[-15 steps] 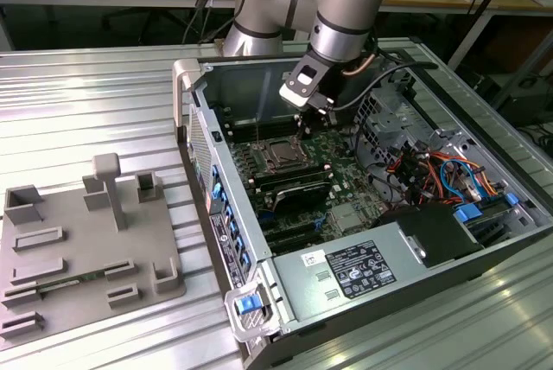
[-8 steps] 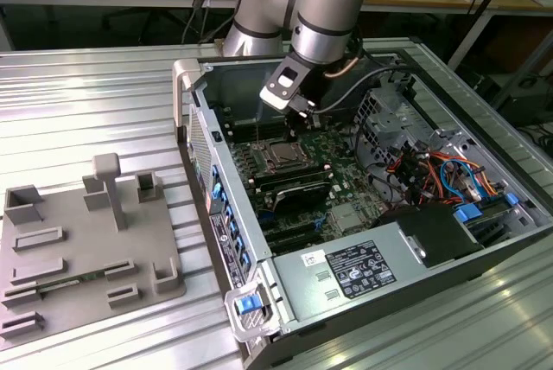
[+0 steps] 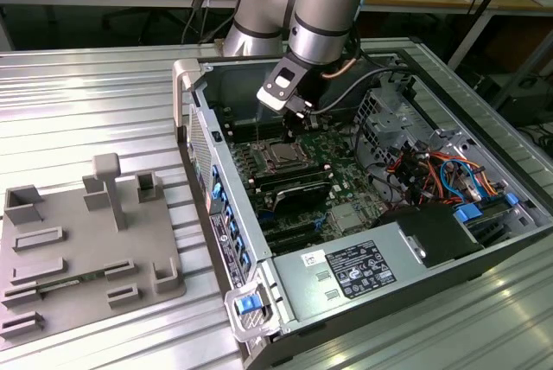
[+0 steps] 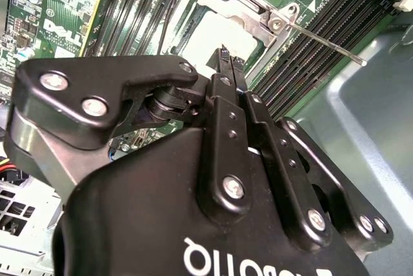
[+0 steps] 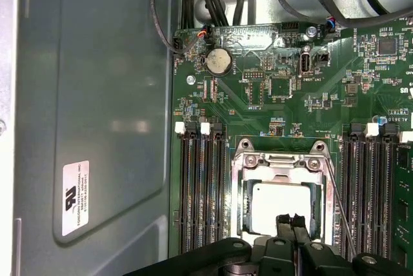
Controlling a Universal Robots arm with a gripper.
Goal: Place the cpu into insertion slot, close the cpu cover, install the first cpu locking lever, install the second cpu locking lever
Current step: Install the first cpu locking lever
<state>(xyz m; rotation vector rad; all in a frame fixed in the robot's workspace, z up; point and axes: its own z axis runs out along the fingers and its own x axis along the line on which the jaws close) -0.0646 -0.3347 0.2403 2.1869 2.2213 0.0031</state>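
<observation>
Your tool (image 5: 292,220) is hanging over cpu (image 5: 274,202), fingers (image 5: 284,226) pinched together, gripping nothing. Cpu is sitting in insertion slot (image 5: 282,155), cpu cover (image 5: 244,208) lying around it. Alongside, locking lever (image 5: 340,208) is standing loose; you're risking tips skidding off it, scratching cpu.

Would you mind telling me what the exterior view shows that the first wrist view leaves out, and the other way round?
Exterior view: the arm, the whole open computer case, and the grey fixture plate beside it on the exterior view's left. First wrist view: the round coin battery and the white label on the case wall. Both: the green motherboard and the cpu, with the shut fingers over it.
</observation>
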